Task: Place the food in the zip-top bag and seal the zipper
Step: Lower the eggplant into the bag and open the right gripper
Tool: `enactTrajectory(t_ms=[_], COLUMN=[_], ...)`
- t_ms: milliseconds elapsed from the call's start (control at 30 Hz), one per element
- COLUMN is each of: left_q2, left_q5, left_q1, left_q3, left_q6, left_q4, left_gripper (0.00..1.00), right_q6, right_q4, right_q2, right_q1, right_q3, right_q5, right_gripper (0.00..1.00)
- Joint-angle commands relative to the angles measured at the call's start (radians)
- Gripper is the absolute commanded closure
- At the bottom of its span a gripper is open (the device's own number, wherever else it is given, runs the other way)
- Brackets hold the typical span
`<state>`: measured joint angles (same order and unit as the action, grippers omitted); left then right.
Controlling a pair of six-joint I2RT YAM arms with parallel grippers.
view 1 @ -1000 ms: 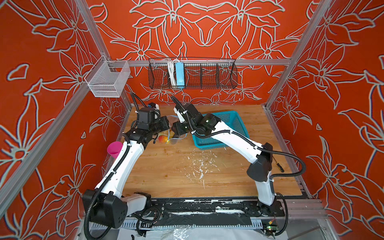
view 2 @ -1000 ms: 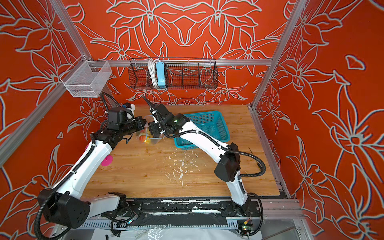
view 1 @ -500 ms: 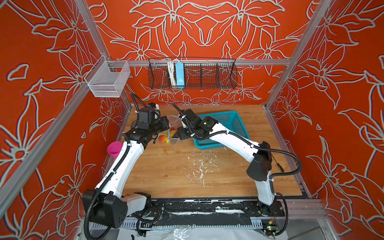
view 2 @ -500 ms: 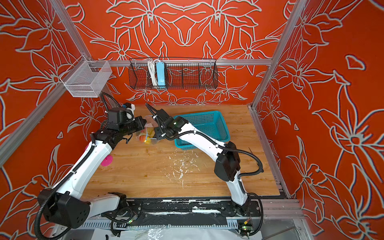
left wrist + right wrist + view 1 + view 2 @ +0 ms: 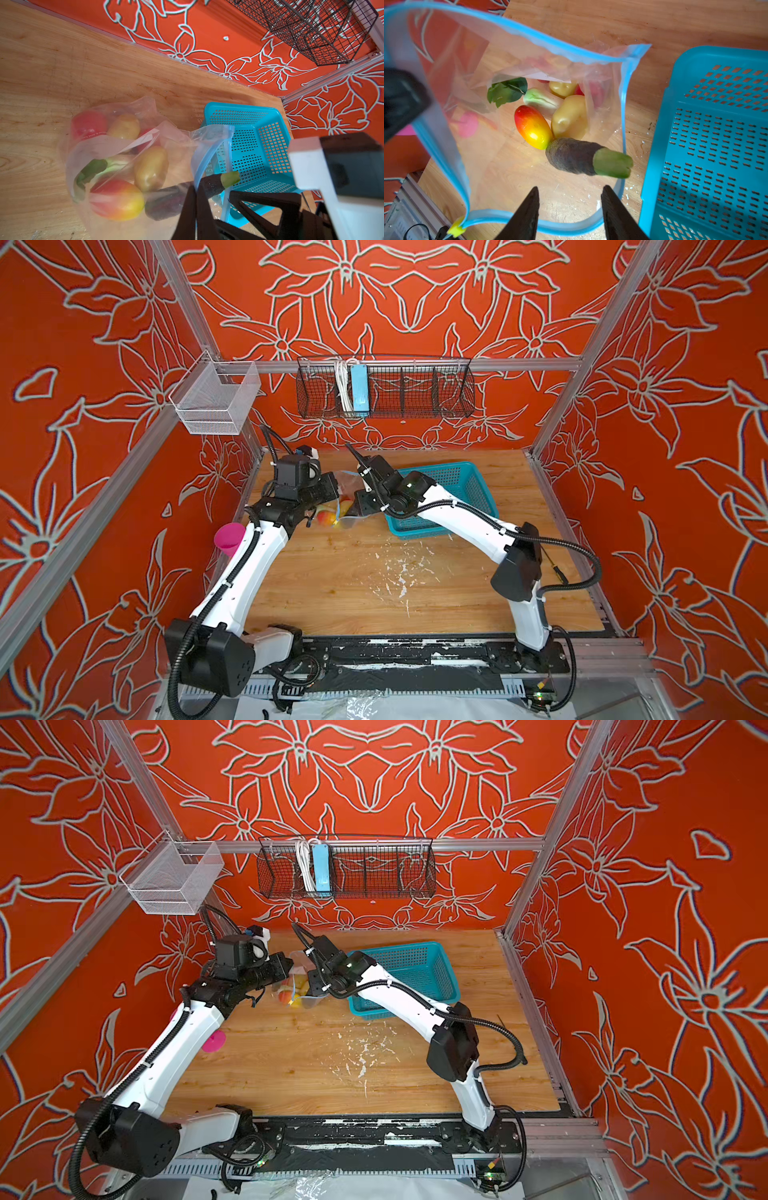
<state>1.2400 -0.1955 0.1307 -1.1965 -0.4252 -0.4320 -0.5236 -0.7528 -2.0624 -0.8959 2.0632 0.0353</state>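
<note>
two hands tend the bag. the left hand (image 5: 195, 199) is clamped shut on the blue zipper (image 5: 550, 52) rim of the zip-top bag (image 5: 116, 145), holding its mouth open. the right hand (image 5: 571, 188) hangs above with jaws apart and empty. a matte dark eggplant (image 5: 571, 158) sits at the mouth. a glossy mango (image 5: 532, 126) and lumpy potatoes (image 5: 569, 118) lie in crinkly clear film on the wooden surface (image 5: 591, 20). the perforated teal basket (image 5: 708, 124) shows no food, so sealing is probably what remains.

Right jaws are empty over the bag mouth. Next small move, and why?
Probably nudge the eggplant deeper with the right gripper: its green stem lies at the zipper edge of the zip-top bag, which the left gripper pinches open. The zipper likely won't close over it.
</note>
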Motion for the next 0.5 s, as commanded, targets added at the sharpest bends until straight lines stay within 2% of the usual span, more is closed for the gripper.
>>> enactTrajectory(t_ms=[0, 467], left_q2=[-0.011, -0.010], left_q5=[-0.020, -0.057], left_q1=[-0.002, -0.002], left_q3=[0.002, 0.007], left_q6=[-0.006, -0.002], left_q4=[0.019, 0.040], left_gripper=[1.00, 1.00], right_q6=[-0.027, -0.010], right_q4=[-0.005, -0.005], right_q2=[-0.047, -0.147], right_q1=[0.003, 0.010], right_q3=[0.031, 0.160], right_q5=[0.004, -0.037], right_gripper=[0.49, 0.50])
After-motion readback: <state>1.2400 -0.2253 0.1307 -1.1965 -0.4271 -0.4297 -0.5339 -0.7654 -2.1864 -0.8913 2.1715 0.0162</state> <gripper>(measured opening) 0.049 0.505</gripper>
